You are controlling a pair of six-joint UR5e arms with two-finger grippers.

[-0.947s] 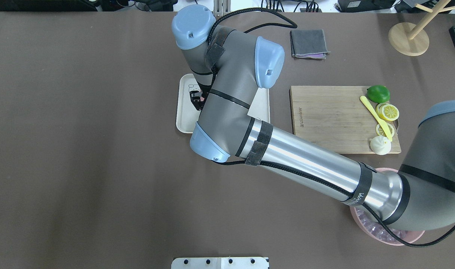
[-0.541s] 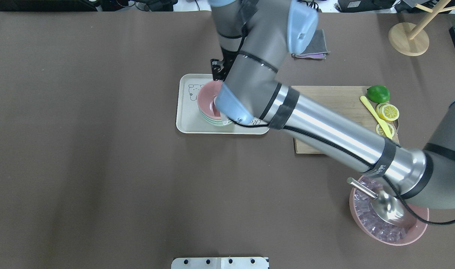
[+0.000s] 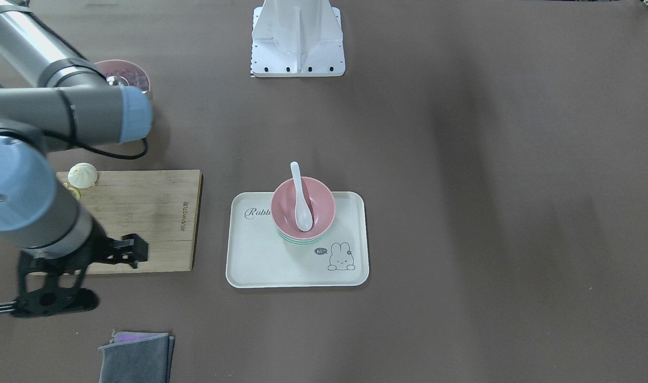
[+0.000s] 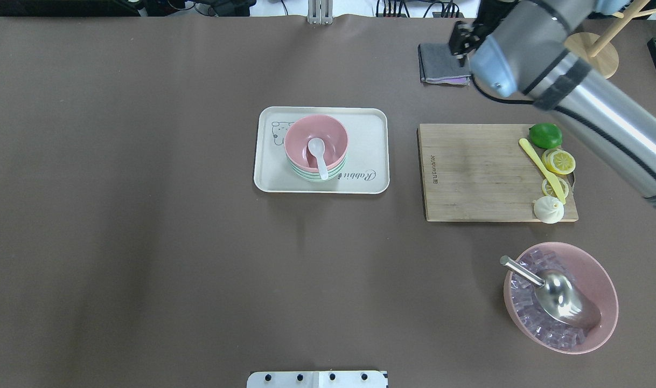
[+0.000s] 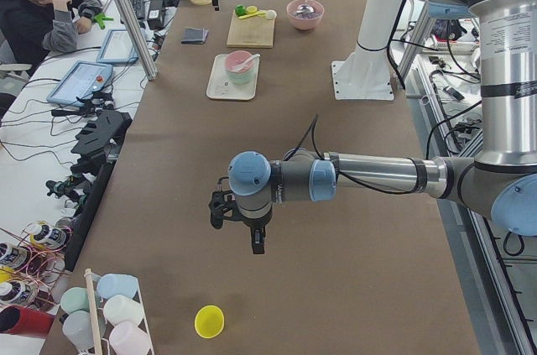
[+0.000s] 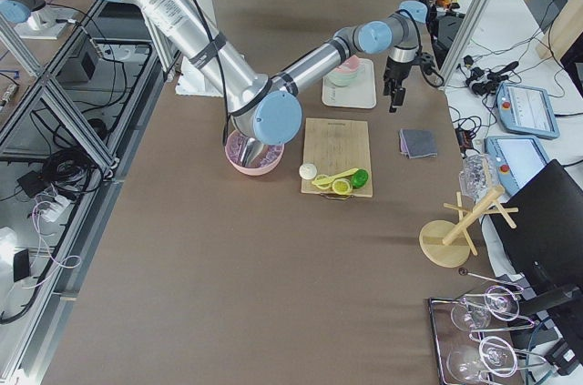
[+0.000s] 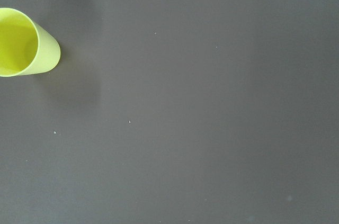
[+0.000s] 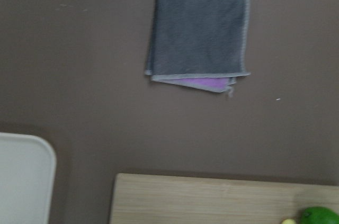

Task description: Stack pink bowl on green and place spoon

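Note:
The pink bowl (image 4: 333, 134) sits stacked on the green bowl (image 4: 336, 175), whose rim shows beneath it, on the cream tray (image 4: 371, 134). The white spoon (image 4: 318, 156) lies inside the pink bowl, its handle over the rim. The stack also shows in the front view: pink bowl (image 3: 318, 205), spoon (image 3: 301, 202), tray (image 3: 260, 260). My right gripper (image 4: 461, 46) is up at the back right by the grey cloth, far from the tray, open and empty. My left gripper (image 5: 252, 229) shows only in the exterior left view, far from the tray; it is empty, but I cannot tell whether it is open or closed.
A wooden cutting board (image 4: 468, 172) with a lime, lemon slices, a yellow knife and a bun lies right of the tray. A folded grey cloth (image 4: 441, 62) lies behind it. A pink bowl of ice (image 4: 592, 280) holds a metal scoop. A yellow cup (image 7: 24, 44) lies under my left wrist.
My right arm has lifted off the tray and swung away to the back right. The spoon stays in the pink bowl, now in full view.

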